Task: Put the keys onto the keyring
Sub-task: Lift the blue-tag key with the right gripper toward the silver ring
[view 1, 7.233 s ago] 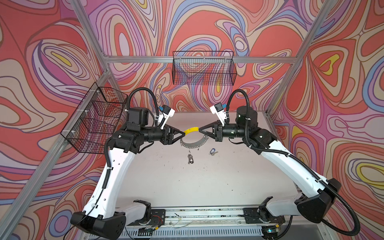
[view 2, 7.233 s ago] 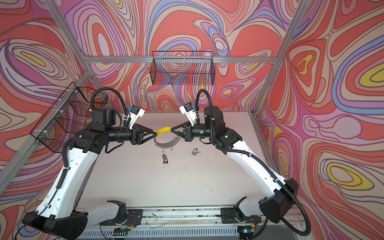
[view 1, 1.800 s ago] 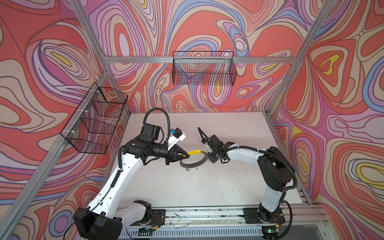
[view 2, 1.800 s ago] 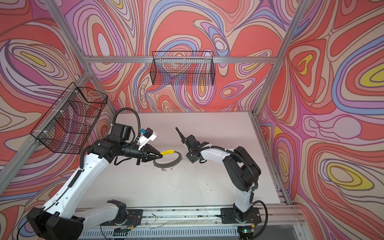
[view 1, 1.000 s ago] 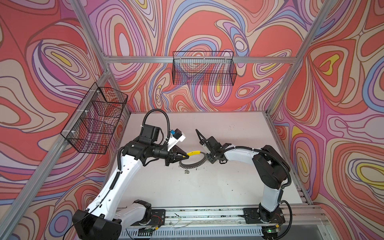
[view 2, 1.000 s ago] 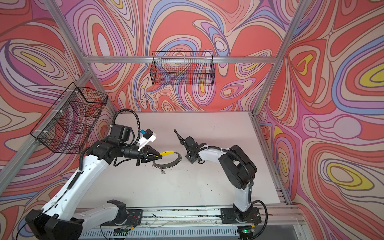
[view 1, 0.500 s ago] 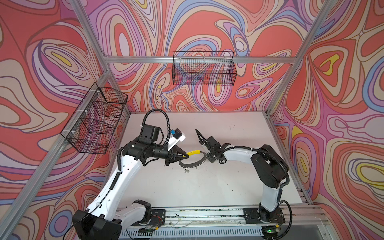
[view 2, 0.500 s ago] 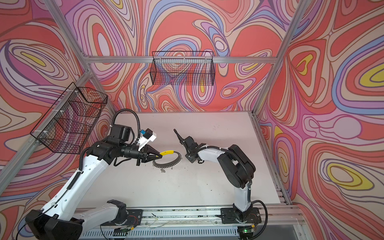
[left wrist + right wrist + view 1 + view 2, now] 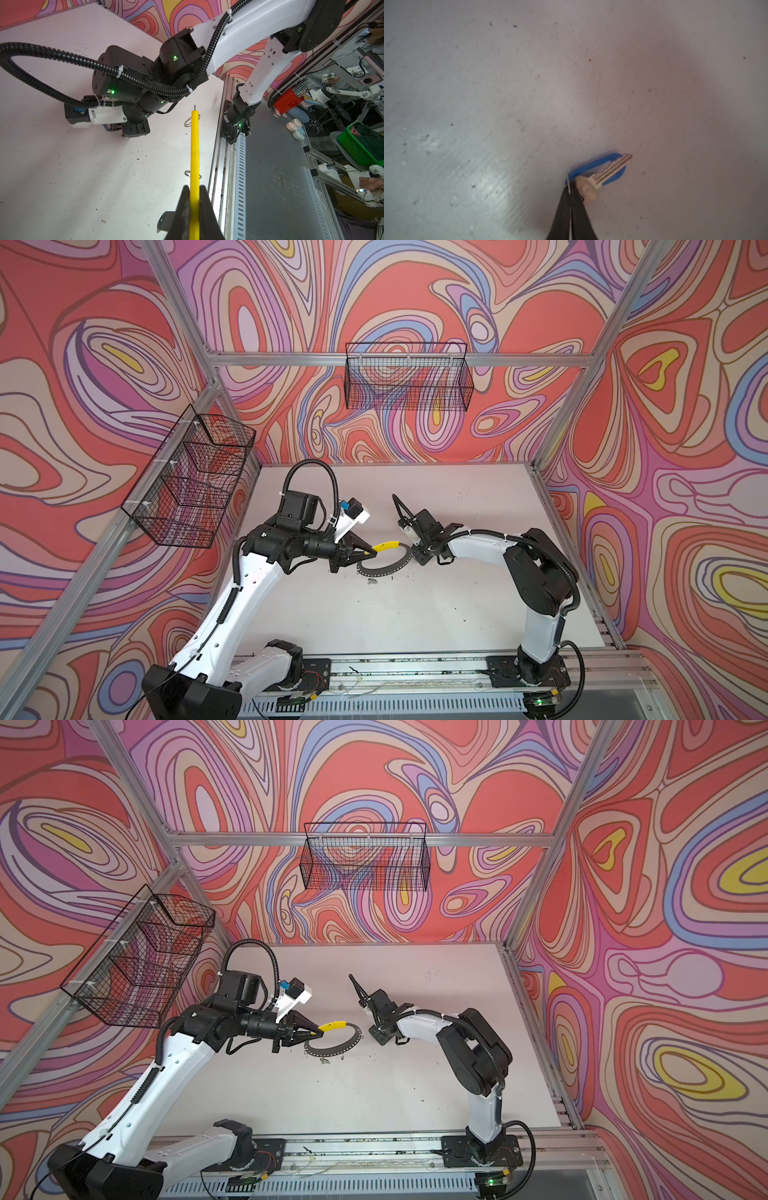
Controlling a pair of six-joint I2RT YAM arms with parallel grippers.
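My left gripper (image 9: 373, 551) (image 9: 320, 1031) (image 9: 195, 193) is shut on the yellow segment (image 9: 387, 546) (image 9: 195, 145) of the keyring (image 9: 384, 570) (image 9: 334, 1050), a thin grey perforated hoop held well above the table. Small wire rings (image 9: 191, 121) dangle from the hoop. To its right, my right gripper (image 9: 419, 558) (image 9: 379, 1038) (image 9: 570, 192) points down at the table. It is shut on the small split ring of a silver key (image 9: 605, 175) with a blue tag (image 9: 591, 166). The key and its tag rest against the table surface.
The white table (image 9: 415, 614) carries dark specks. A wire basket (image 9: 409, 381) hangs on the back wall and another wire basket (image 9: 191, 481) on the left wall. The arms' mounting rail (image 9: 395, 668) runs along the front edge.
My right gripper has shut on the blue-tagged key's split ring. Its arm has come down to the table. The left gripper and keyring have moved down a little.
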